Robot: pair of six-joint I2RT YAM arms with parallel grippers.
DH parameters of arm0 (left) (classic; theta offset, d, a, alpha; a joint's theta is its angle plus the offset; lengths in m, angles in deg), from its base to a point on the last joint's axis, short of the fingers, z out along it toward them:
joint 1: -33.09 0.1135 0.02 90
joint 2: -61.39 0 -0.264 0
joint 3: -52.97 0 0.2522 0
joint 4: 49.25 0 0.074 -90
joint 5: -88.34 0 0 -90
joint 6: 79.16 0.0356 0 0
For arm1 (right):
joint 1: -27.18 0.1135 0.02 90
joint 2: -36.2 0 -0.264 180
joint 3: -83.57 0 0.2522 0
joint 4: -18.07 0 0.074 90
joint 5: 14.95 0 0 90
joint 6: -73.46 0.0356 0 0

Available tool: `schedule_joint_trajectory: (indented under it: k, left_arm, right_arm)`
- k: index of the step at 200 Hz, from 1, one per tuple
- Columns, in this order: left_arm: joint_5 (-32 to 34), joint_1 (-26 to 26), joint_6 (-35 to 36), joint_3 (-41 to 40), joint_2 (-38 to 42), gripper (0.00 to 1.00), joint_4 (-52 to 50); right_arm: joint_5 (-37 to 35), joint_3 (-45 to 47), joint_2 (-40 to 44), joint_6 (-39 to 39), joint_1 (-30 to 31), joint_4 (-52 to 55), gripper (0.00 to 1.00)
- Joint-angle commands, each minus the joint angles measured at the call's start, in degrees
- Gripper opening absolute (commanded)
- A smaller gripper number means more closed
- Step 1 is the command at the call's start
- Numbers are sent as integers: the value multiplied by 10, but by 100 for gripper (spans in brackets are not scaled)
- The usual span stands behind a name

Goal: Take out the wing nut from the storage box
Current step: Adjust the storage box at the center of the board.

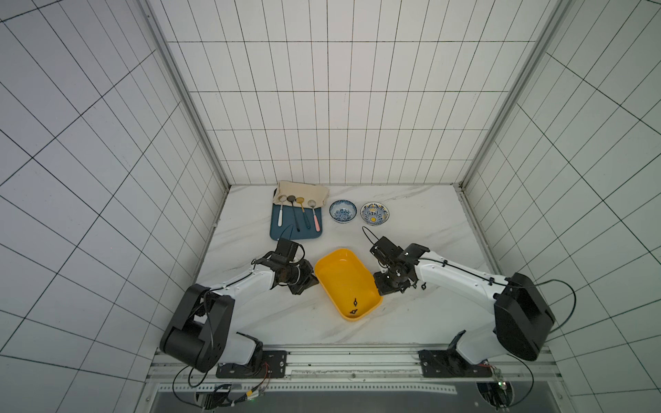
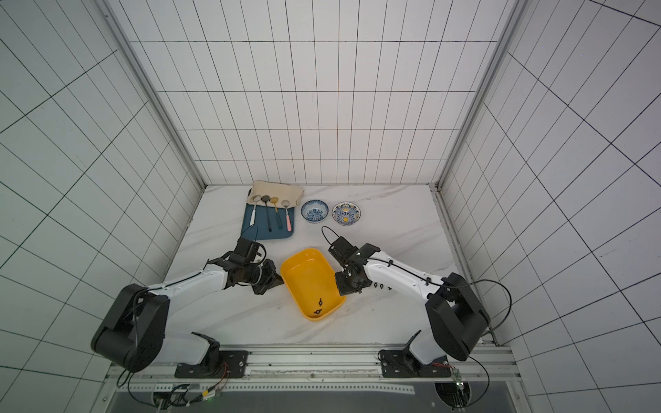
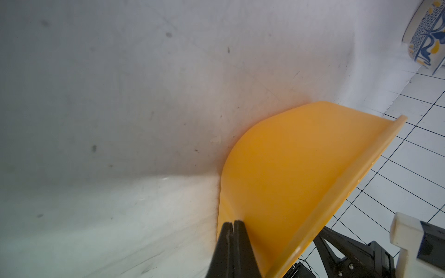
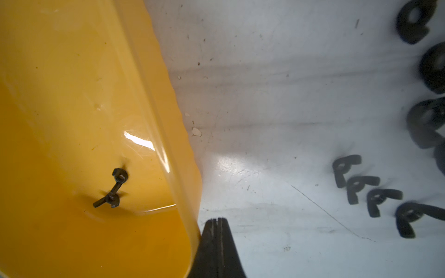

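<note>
Storage box (image 1: 343, 275) on the worktop (image 1: 286, 321), between left end effector (image 3: 233, 224) and right end effector (image 4: 218, 222), both with jaws together, empty. Two wing nuts (image 4: 113, 190) lie inside it. Only the right wrist view clearly shows the loose nuts (image 4: 361, 187) outside.

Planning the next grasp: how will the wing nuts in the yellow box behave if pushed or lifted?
The wing nuts look small and rigid, so probably light, apt to skid on the glossy box floor. Wings should stop rolling. They seem to touch, so one may drag another.
</note>
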Motion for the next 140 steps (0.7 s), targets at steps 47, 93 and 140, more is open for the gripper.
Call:
schedule_joint_trajectory:
  k: [47, 93, 140]
  left_arm:
    - [35, -1, 64, 86, -92, 0, -4]
    - [43, 3, 103, 146, -149, 0, -26]
    - [63, 25, 136, 173, -180, 0, -55]
  right_arm:
    - [25, 35, 4, 49, 49, -27, 0]
    - [35, 28, -7, 69, 89, -49, 0]
    - [41, 22, -21, 74, 109, -50, 0]
